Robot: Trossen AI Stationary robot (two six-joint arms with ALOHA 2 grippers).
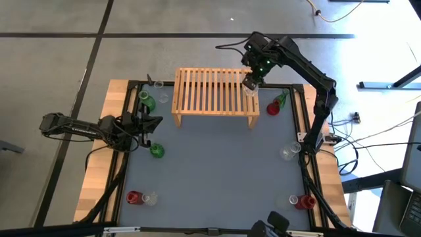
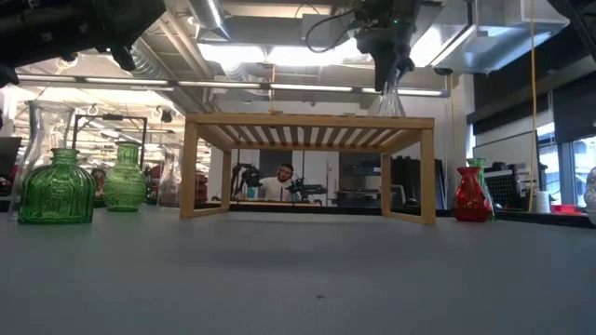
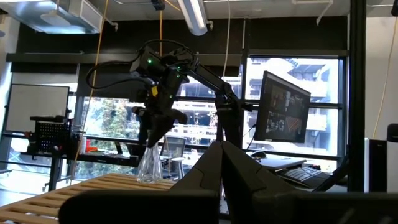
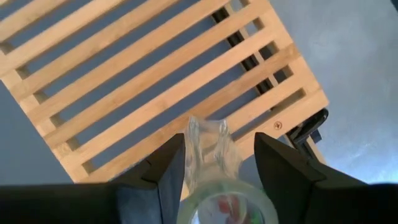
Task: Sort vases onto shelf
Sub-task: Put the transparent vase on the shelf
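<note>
Clear glass vase [image 4: 214, 163] stands between my right tool's [image 4: 214, 168] parted fingers, at the shelf's [image 1: 214, 92] right end.
I see gaps either side of its neck; a red vase [image 1: 273, 108] is on the bench [image 1: 217, 178] nearby. My left tool [image 1: 146, 124] waits clenched at the bench's left edge.

Both arms are dark and jointed with black cables along them, the right arm [image 1: 299, 62] showing small green lights near its wrist.

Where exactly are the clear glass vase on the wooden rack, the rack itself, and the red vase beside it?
Clear glass vase [image 2: 390, 100]: low view, on its flared body.
Light wooden slatted rack [image 1: 210, 92]: high view, on a middle slat.
Red glass vase [image 2: 472, 197]: low view, on its belly.
</note>
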